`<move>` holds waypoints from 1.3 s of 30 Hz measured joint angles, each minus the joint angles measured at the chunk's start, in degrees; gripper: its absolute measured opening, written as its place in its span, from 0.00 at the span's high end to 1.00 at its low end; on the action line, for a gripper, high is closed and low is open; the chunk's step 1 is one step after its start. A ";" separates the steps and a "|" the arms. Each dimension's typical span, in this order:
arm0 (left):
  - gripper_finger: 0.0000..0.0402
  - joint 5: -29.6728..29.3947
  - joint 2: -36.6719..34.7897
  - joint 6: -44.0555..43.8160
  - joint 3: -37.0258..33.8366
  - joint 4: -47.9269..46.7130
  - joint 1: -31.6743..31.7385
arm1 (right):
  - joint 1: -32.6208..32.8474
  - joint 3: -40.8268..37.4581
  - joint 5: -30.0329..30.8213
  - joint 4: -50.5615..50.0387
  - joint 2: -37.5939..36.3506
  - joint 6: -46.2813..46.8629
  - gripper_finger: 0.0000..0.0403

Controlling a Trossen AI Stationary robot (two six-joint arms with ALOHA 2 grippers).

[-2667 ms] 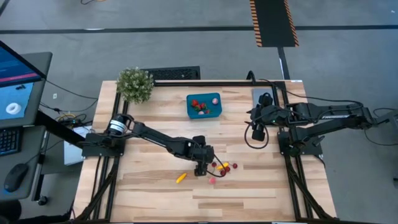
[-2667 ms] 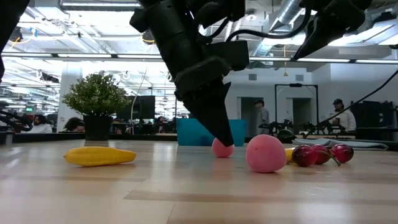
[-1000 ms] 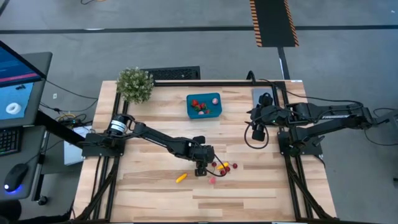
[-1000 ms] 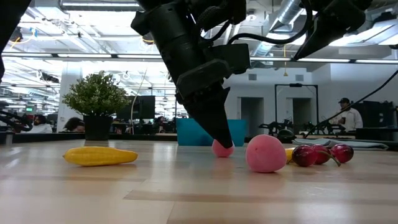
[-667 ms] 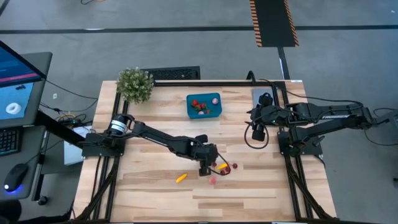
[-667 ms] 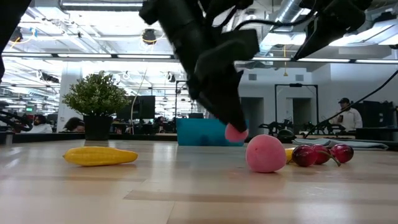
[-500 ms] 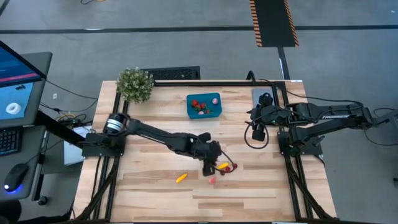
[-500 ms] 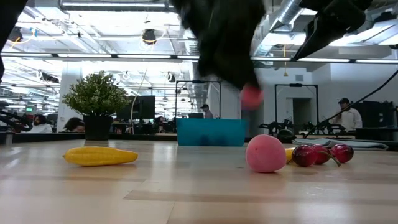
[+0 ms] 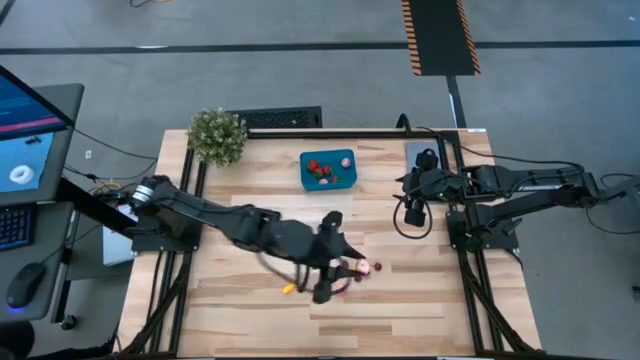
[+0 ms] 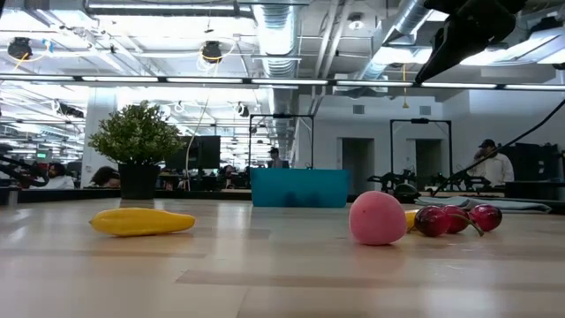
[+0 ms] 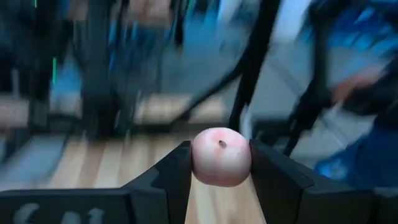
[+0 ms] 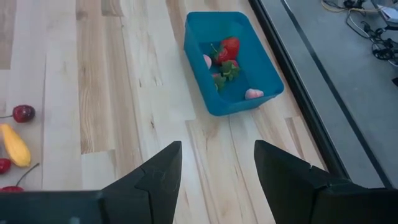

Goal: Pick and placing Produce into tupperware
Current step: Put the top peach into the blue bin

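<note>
Here: left gripper (image 11: 221, 163) clamped on a pink fruit (image 11: 221, 156), raised over the table's middle, nearer the front edge. Blue container (image 9: 328, 169) near the back edge, holding strawberries (image 12: 227, 48). Right gripper (image 12: 217, 165) partly open and empty, by the right edge.

One teal tupperware (image 9: 328, 169) sits on the bench (image 9: 240, 310), holding four strawberries (image 12: 228, 48) and two pink pieces (image 12: 253, 94). Outside it: one pink ball (image 10: 378, 217) lying loose, another pink ball (image 11: 221, 156) gripped, one cluster of cherries (image 10: 452, 218), two yellow pieces (image 10: 141, 221), and one potted plant (image 9: 216, 135).
</note>
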 joint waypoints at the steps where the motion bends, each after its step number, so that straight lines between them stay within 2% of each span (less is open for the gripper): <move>1: 0.65 0.16 -0.63 1.76 0.06 2.71 -0.56 | -0.02 0.00 0.00 -0.08 0.02 0.00 0.44; 7: 0.65 2.53 -2.56 13.47 0.00 13.69 -4.55 | 0.00 0.00 0.00 -0.08 0.00 0.00 0.44; 15: 0.65 12.50 -2.73 25.72 0.00 26.23 -8.24 | -0.01 0.00 0.00 -0.04 0.01 -0.12 0.44; 20: 0.65 16.70 -2.73 34.93 0.00 29.45 -10.15 | 0.00 0.00 0.00 -0.02 0.02 -0.13 0.44; 28: 0.65 16.73 -2.69 47.15 0.00 29.63 -12.81 | -0.02 0.00 0.00 0.28 0.00 -1.03 0.44; 30: 0.65 14.36 -2.69 47.69 0.00 29.61 -13.30 | 0.00 0.00 0.00 0.53 0.02 -1.05 0.44; 33: 0.65 7.78 -2.69 47.06 0.00 29.09 -13.45 | -0.01 0.00 0.00 0.57 0.01 -1.05 0.44; 39: 0.65 -12.79 -2.67 46.97 0.00 24.85 -13.17 | -0.01 0.00 0.00 0.77 0.02 -1.05 0.44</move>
